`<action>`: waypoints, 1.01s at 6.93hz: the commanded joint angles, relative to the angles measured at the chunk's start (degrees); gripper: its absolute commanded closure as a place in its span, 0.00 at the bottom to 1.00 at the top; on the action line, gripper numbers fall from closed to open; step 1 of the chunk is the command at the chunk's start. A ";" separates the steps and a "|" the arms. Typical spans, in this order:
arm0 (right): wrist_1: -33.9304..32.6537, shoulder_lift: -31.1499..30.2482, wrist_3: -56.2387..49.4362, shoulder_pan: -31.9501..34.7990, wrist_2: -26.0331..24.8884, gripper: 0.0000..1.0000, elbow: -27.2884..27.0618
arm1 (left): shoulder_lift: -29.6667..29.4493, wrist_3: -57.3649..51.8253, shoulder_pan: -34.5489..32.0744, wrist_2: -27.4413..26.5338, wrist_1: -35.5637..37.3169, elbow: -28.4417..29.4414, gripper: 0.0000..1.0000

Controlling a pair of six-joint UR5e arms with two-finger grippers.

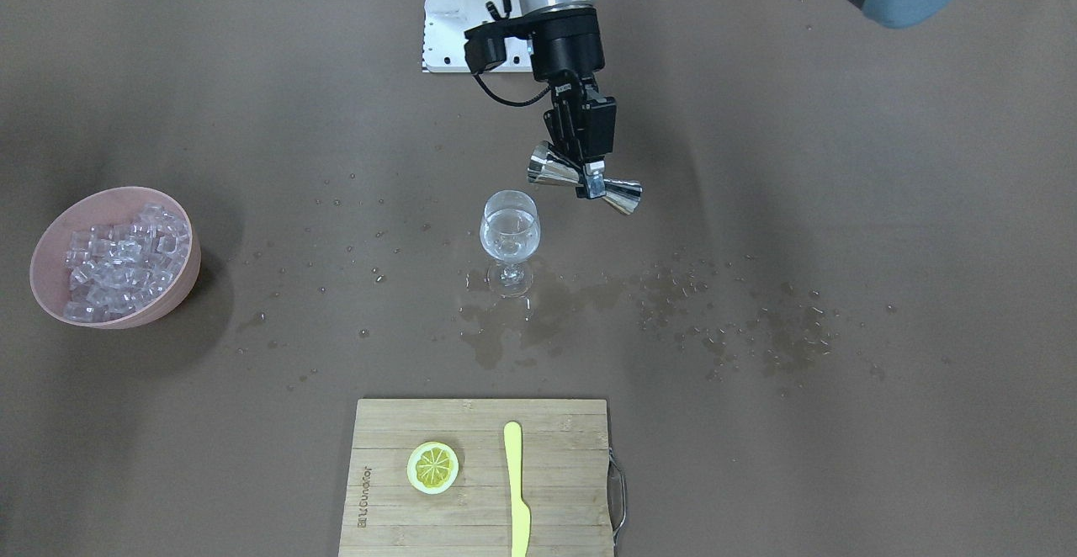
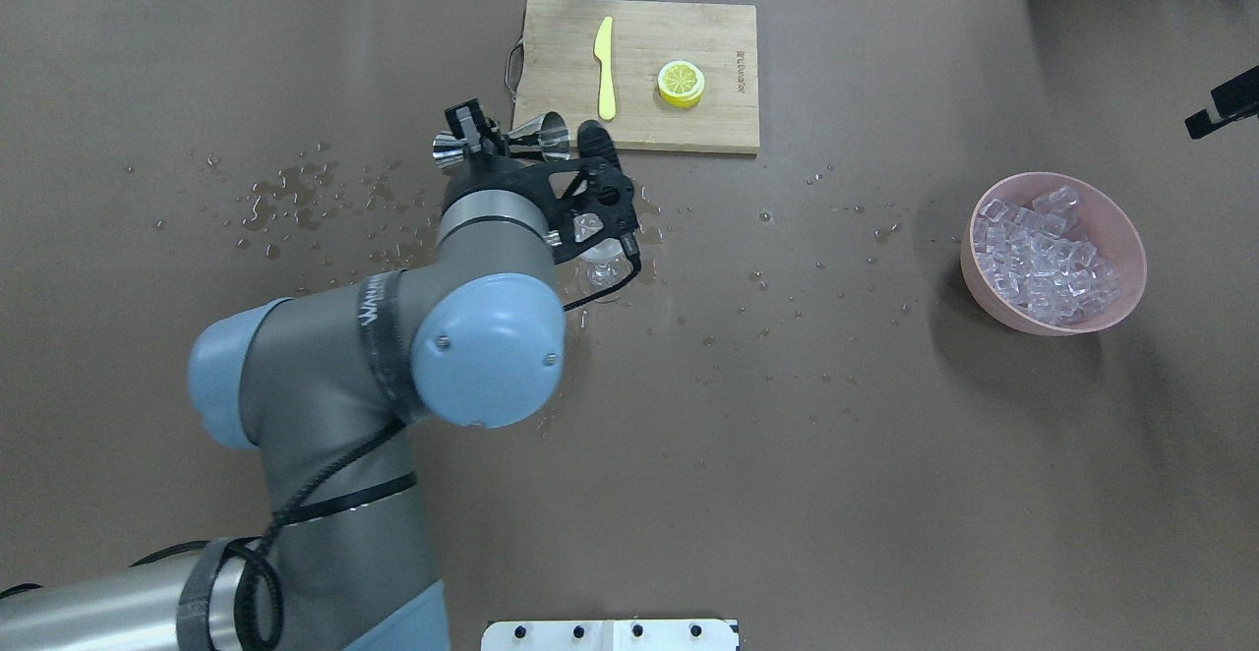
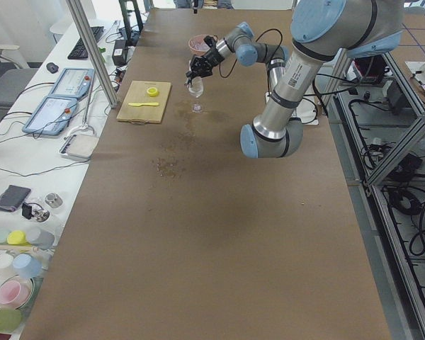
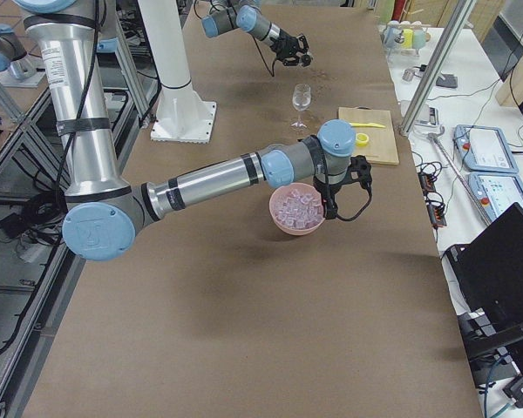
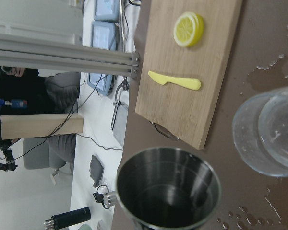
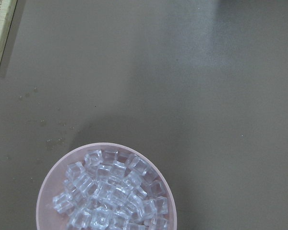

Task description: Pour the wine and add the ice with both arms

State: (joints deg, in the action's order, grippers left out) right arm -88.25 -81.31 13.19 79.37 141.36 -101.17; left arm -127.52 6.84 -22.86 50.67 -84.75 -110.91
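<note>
sideways, left gripper clamps the jigger near the wine glass; right gripper's empty, its open/closed state unclear.

A wide stretch of table separates the wine glass from the ice bowl; the jigger hangs just beside the glass's rim, the cutting board well apart

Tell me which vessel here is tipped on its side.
The steel jigger, held horizontally in the left claw; the wine glass and the pink bowl of ice both stand upright.
</note>
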 commanded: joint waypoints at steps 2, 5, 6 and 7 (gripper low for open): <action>0.36 0.10 0.00 -0.45 -0.12 0.00 0.44 | 19.74 18.02 -7.79 7.30 -40.96 5.16 1.00; 0.45 0.54 0.00 -0.54 -0.30 0.00 0.45 | 32.66 29.44 -18.30 21.15 -79.90 21.35 1.00; 0.45 0.63 0.43 -0.62 -0.30 0.00 0.36 | 32.08 33.29 -23.93 27.66 -87.26 31.45 1.00; 0.45 0.63 0.61 -0.71 -0.30 0.00 0.01 | 32.34 38.11 -26.77 32.95 -89.34 33.90 1.00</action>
State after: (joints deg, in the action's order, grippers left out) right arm -87.82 -80.73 13.52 78.75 141.07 -100.86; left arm -95.73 39.74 -45.00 76.70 -168.13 -83.07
